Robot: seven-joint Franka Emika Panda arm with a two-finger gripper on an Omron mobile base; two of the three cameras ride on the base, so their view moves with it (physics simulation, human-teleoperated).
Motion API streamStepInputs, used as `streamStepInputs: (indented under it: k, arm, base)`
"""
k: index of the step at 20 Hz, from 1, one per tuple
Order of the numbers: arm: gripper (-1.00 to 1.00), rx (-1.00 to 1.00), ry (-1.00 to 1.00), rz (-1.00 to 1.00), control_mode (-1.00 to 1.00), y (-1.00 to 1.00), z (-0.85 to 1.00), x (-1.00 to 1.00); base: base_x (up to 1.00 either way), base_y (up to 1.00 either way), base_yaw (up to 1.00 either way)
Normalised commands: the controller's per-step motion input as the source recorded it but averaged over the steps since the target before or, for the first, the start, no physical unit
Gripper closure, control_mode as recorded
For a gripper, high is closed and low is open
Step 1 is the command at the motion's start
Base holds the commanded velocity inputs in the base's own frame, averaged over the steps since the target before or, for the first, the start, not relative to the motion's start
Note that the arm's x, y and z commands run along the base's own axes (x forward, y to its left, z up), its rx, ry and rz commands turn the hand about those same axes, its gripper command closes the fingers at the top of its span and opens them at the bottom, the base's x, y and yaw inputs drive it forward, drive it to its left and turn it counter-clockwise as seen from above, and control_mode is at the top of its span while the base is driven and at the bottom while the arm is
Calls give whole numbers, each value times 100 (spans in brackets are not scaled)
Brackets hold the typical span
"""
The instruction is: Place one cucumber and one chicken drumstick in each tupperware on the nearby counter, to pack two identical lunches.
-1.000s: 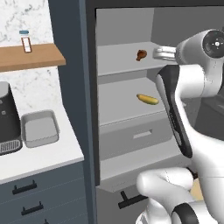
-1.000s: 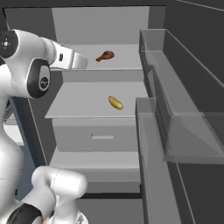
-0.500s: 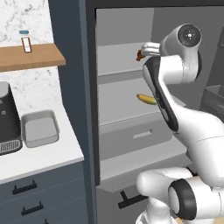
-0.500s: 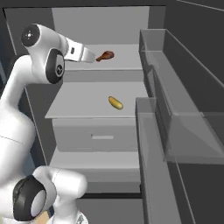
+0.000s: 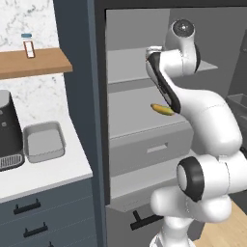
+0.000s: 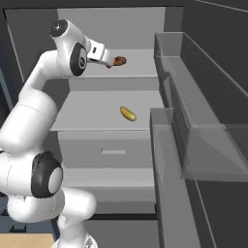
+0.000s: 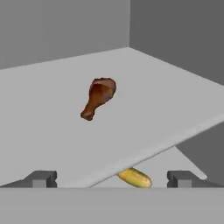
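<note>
My two dark finger tips stand wide apart at the bottom of the hand view, one at lower left and one at lower right, with nothing between them; my gripper (image 7: 111,179) holds nothing. In the right base view my gripper (image 6: 107,55) sits in the upper middle of the frame, just left of the brown chicken drumstick (image 6: 119,61), close to it but not closed on it.

In the hand view the brown chicken drumstick (image 7: 98,97) lies a little left of centre on the pale grey upper shelf (image 7: 52,131), thick end up and bone end down-left. Below that shelf's front edge, between my finger tips, peeks the yellow-green oblong cucumber (image 7: 134,177). The same cucumber (image 6: 128,114) lies on the lower grey shelf (image 6: 92,116) near the centre of the right base view, and in the left base view the cucumber (image 5: 162,109) shows in mid-frame, partly behind my white arm.

The shallow light-grey rectangular tupperware (image 5: 43,141) stands at centre left of the left base view on the white counter (image 5: 46,173), just right of the black coffee machine (image 5: 9,130). Its inside looks bare.
</note>
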Motion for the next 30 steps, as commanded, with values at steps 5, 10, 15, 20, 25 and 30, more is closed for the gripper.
streamStepInputs:
  k: [5, 10, 15, 20, 25, 30]
  arm:
    - [-100, 0, 5, -2, -100, -13, -41, 51]
    - [-100, 0, 0, 0, -100, -17, -29, 52]
    - [-100, 0, 0, 0, -100, -3, -26, 43]
    - [-100, 0, -1, 0, -100, 0, -14, 46]
    - [-100, 2, 0, 0, -100, 0, 0, 42]
    - [-100, 0, 0, 0, -100, 0, 0, 34]
  base:
    - [0, 0, 0]
    - [0, 0, 0]
    - [0, 0, 0]
    - [0, 0, 0]
    - [0, 0, 0]
    - [0, 0, 0]
